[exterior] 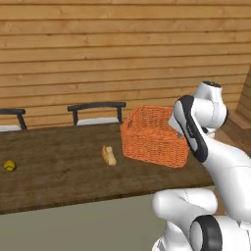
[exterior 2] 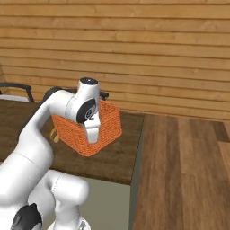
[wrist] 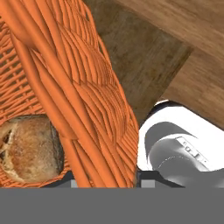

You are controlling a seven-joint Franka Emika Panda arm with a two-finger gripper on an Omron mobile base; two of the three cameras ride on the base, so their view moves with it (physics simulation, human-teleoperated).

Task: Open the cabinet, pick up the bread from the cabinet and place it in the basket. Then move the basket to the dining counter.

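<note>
With the bread [wrist: 27, 148] lying inside the basket [exterior: 153, 135], which rests near the right end of the dining counter [exterior: 59, 171], the gripper [wrist: 105, 181] has its jaws narrowly closed over the basket's near wall, so I judge the basket still has to be moved before I let go.

basket [exterior: 152, 137] on dining counter [exterior: 59, 171] | pastry [exterior: 109, 155] beside | yellow item [exterior: 10, 165] far left

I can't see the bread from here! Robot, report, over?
Pincer clamped on basket wall. Bread inside basket, basket on dining counter. Small pastry and yellow thing lie well off to the side.
</note>
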